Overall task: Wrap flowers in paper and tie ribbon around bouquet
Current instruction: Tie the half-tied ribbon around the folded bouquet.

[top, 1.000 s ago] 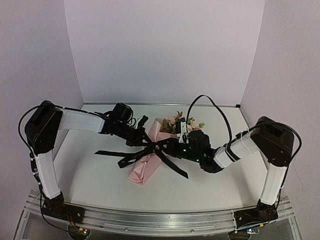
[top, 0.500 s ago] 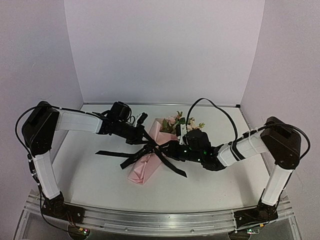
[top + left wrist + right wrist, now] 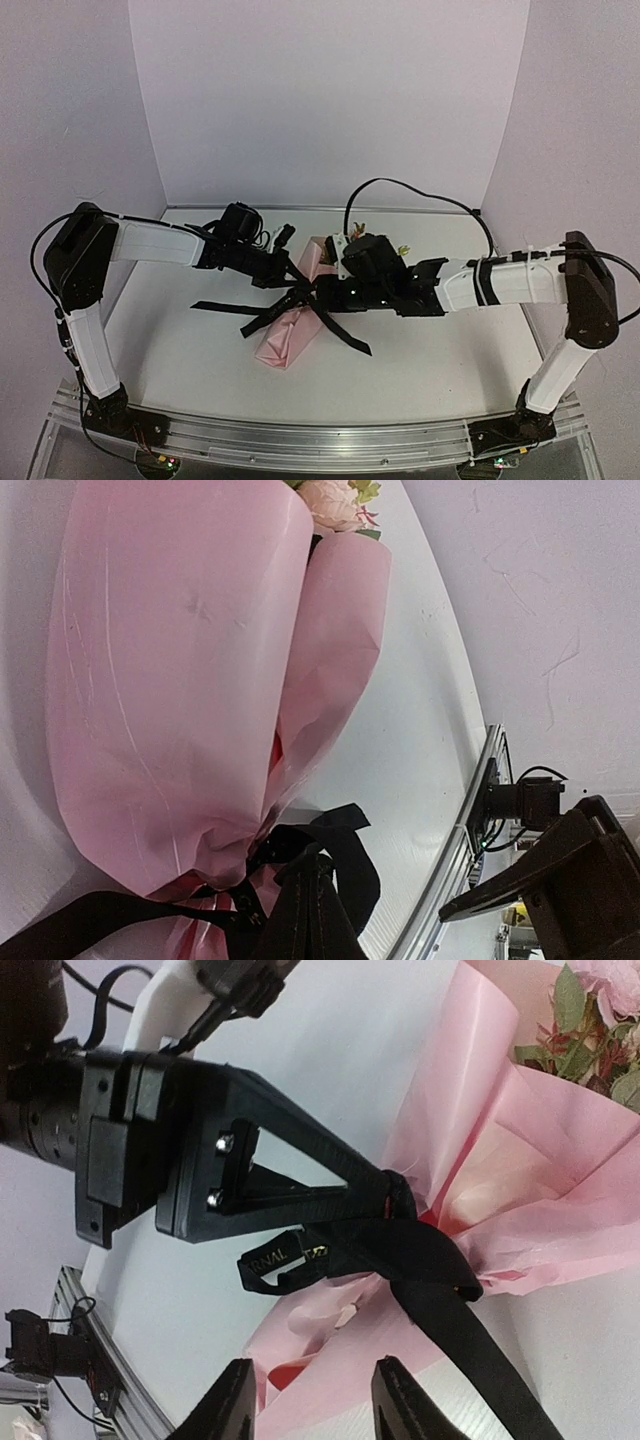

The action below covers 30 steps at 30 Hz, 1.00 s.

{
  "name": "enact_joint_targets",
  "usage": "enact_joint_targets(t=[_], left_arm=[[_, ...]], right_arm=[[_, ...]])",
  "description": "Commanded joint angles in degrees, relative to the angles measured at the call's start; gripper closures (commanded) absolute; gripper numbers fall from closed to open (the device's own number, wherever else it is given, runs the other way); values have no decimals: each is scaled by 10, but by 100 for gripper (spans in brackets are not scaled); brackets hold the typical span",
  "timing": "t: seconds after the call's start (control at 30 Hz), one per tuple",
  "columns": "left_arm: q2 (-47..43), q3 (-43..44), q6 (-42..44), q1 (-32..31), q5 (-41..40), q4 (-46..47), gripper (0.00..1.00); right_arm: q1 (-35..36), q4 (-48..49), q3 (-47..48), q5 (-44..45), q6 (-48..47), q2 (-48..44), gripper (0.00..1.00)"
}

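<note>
Bouquet point(image 3: 290, 335) lies flat around mid-bench point(image 3: 180, 350), on a diagonal: narrow end toward the near edge, wide end toward the far edge. Pink paper point(image 3: 170, 680) is rolled into a cone and overlaps itself along its length. Flowers point(image 3: 590, 1000) poke out of the wide end, pink blossoms and green leaves; the right arm mostly hides them in the top view. Black ribbon point(image 3: 430, 1290) is cinched around the cone's waist, bunching the paper there. One tail lies on the bench toward the left edge, another runs toward the near right, and a short loop with pale print sticks out at the knot. Left gripper point(image 3: 310, 865) comes in from the left with its fingers together, pinched on the ribbon right at the knot, tips touching the paper. Right gripper point(image 3: 315, 1365) comes in from the right and sits low just beside the knot. Its fingers point(image 3: 238, 1400) are spread, with only paper showing between them; they are not on the ribbon, whose wide tail passes just outside one fingertip.
</note>
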Motion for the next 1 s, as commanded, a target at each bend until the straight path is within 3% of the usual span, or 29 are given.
enact_joint_targets(t=[0.0, 0.27, 0.5, 0.6, 0.97], left_arm=[[-21, 15, 2, 1, 44, 13, 100], [-23, 15, 0, 1, 91, -6, 100], [-25, 6, -20, 1, 109, 0, 100], [-27, -2, -39, 1, 119, 11, 100], [-27, -23, -74, 10, 170, 42, 100]], right_arm=[[22, -113, 37, 52, -45, 34, 51], [57, -134, 87, 111, -70, 93, 43], [69, -94, 56, 154, -76, 60, 36], [71, -79, 52, 157, -91, 50, 26], [96, -49, 66, 169, -157, 60, 17]])
